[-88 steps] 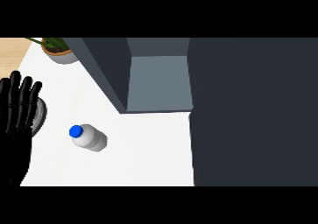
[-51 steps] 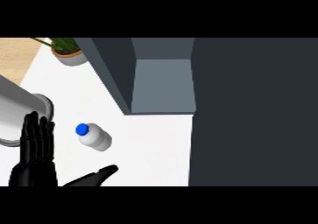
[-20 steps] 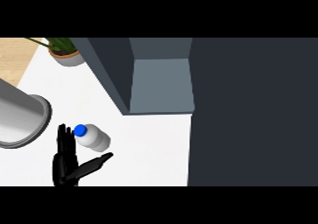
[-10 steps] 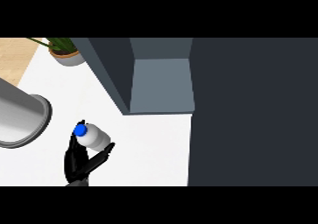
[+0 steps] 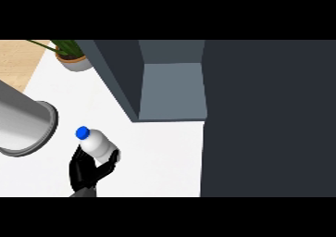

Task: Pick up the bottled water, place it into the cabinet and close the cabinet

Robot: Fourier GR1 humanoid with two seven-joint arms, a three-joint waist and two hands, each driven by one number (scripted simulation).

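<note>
White counter [image 5: 157, 157] fronts the open cabinet [image 5: 171, 90]; left hand [image 5: 87, 171] curls round the bottled water [image 5: 97, 144].

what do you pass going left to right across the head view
grey cylinder → potted plant and, lower down, the bottled water in the left hand → open cabinet compartment → dark cabinet door

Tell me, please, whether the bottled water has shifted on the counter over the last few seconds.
Hardly: the bottled water stays just below the cabinet's lower left corner, with hand fingers now curled around it.
</note>
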